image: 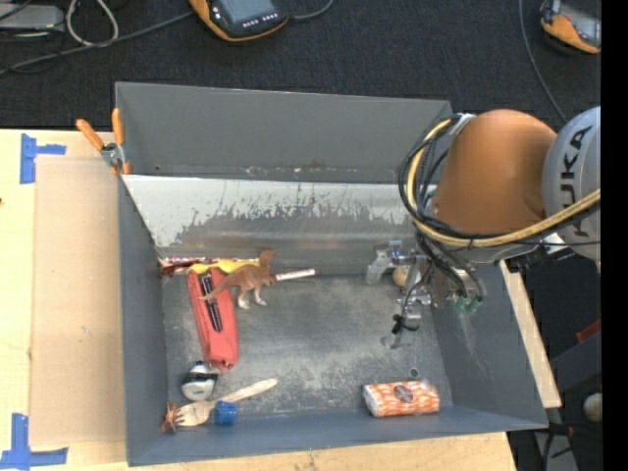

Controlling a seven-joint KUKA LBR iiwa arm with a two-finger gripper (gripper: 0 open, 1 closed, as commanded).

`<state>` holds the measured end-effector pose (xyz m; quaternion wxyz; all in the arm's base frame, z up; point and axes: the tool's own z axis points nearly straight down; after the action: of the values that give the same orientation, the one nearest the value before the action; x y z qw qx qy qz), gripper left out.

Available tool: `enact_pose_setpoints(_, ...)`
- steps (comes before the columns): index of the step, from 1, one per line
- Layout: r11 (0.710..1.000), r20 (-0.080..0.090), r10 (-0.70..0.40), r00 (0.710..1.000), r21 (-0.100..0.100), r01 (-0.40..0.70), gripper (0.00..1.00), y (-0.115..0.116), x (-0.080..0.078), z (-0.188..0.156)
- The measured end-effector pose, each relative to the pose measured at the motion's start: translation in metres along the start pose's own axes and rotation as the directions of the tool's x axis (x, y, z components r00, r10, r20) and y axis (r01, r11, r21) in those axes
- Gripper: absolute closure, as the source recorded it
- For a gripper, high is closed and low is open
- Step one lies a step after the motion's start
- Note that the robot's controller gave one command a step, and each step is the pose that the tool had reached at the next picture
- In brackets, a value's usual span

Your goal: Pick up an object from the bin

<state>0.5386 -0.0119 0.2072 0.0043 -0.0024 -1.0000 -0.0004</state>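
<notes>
Claw [402, 327] hanging over the right side of the bin [294, 155], just up from the orange-and-white packet [400, 397]
Honestly can't tell if the claw's spread or pinched. It's right by a round tan thing, and the packet's further off, not touching it. Way left of the packet there's a red tool [214, 320], a brown toy animal [250, 281] and a little brush [211, 410].
</notes>
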Motion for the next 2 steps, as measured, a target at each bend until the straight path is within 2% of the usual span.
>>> enact_pose_setpoints(1,1.0,0.008,0.0,1.0,0.0,0.0,0.0,0.0,-0.002,-0.004)
enact_pose_setpoints(2,0.97,0.013,-0.243,0.97,0.002,0.243,0.0,-0.026,0.025,0.026)
